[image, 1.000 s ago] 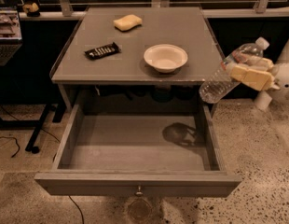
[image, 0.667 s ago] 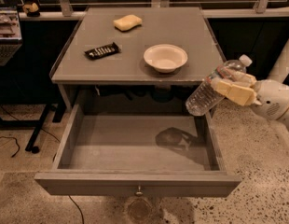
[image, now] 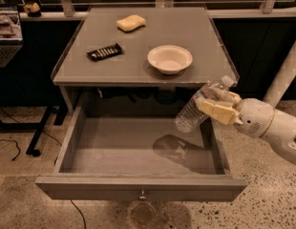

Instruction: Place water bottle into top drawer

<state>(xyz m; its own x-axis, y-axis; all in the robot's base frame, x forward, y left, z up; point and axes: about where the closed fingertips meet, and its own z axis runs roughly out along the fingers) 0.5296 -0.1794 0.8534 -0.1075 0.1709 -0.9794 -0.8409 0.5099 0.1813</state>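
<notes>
The clear ribbed water bottle with a white cap is tilted, cap up to the right, in my gripper. The gripper's cream fingers are shut around its upper body. It hangs above the right side of the open top drawer, over the drawer's right wall. The drawer is pulled out wide, grey inside, with the bottle's shadow on its floor. A small metal knob sits centred on its front.
On the grey table top stand a white bowl, a black bar-shaped packet and a yellow sponge. A white pipe rises at the right. A black stand leg and cable lie on the floor at left.
My gripper has carried the bottle left and down, from beside the table's right edge to over the drawer's right side. Its shadow on the drawer floor has shifted left.
</notes>
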